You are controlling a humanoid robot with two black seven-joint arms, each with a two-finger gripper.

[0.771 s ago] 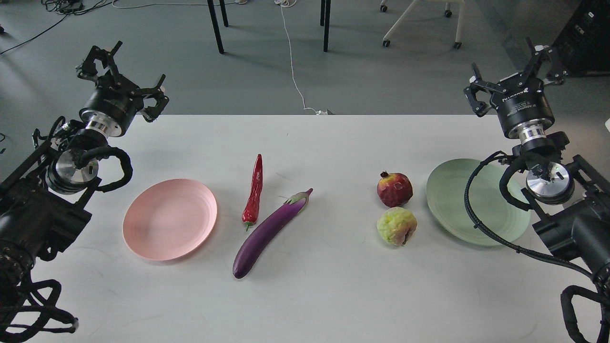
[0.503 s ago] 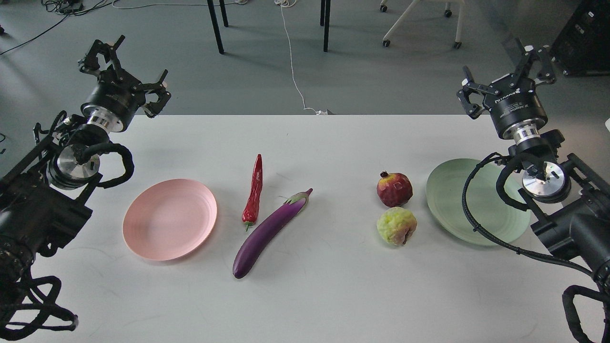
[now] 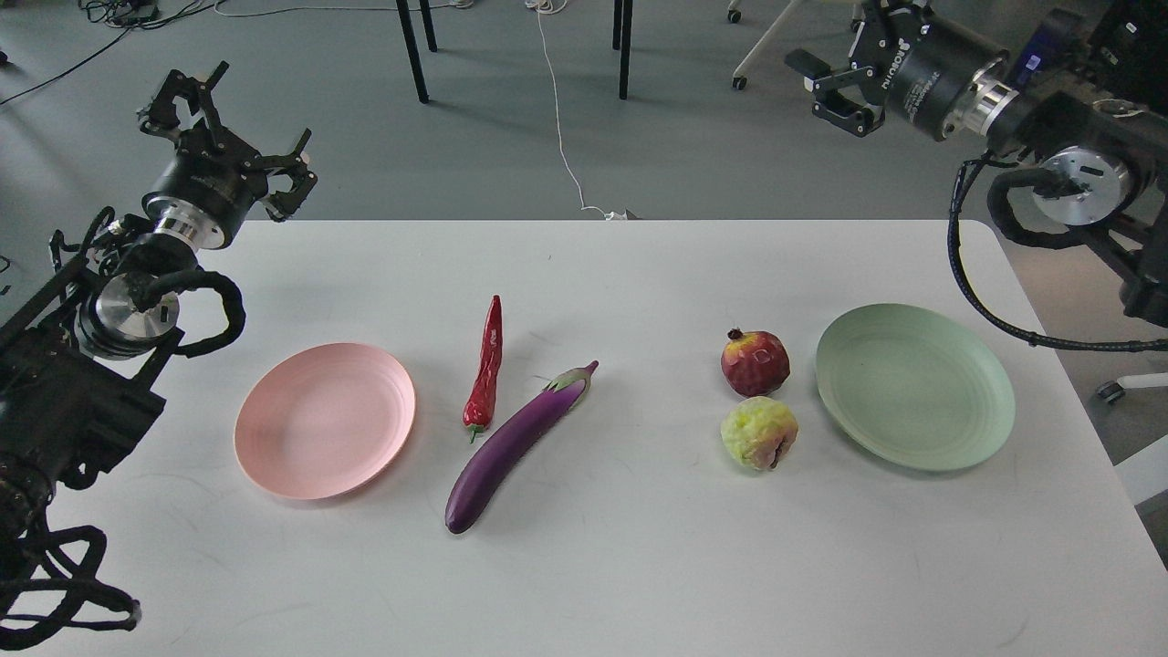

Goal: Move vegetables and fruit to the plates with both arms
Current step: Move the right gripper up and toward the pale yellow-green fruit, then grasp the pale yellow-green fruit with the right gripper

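The pale pink plate point(image 3: 325, 420) lies empty at the table's left, and the pale mint green plate point(image 3: 915, 386) lies empty at the right. Between them lie the red chili pepper point(image 3: 485, 370) and the purple eggplant point(image 3: 516, 444), side by side but apart. The dark red pomegranate point(image 3: 755, 362) sits just behind the yellow-green fruit point(image 3: 759, 432), left of the green plate. My left gripper point(image 3: 233, 128) is open and empty above the table's far left corner. My right gripper point(image 3: 835, 50) is open and empty, raised high beyond the table's far edge, pointing left.
The white table point(image 3: 639, 547) ends at a rounded far right corner. Beyond its far edge are the grey floor, black table legs point(image 3: 412, 50), a white cable point(image 3: 558, 119) and a white chair base point(image 3: 803, 46). My right arm's cable loop point(image 3: 967, 274) hangs above the right edge.
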